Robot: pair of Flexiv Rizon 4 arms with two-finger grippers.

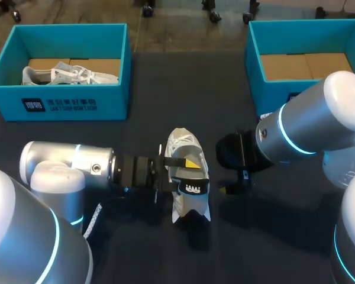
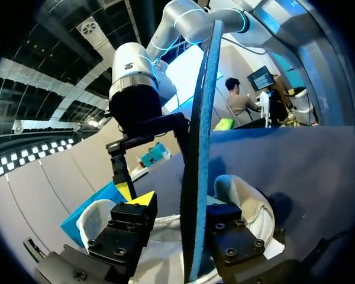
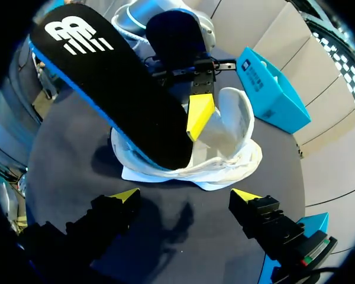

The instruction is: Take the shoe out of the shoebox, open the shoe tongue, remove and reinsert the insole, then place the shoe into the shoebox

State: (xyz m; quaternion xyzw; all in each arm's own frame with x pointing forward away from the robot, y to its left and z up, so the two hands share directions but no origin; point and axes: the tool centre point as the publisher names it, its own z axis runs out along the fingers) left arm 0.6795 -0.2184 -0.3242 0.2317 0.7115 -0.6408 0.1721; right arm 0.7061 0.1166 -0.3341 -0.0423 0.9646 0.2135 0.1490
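You have white mesh trainer [image 1: 183, 145] mid-table, mouth spread open. Black foam insole [image 3: 118, 94], blue underside, white logo, stands near-vertical, lower end inside trainer. Open teal cardboard shoebox [image 1: 77, 103] far left holds second white trainer [image 1: 71, 75]; matching teal shoebox [image 1: 269, 92] far right.

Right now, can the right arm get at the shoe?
Probably yes: the right gripper hangs open just short of the shoe with nothing between; the insole and left gripper are at its far side.
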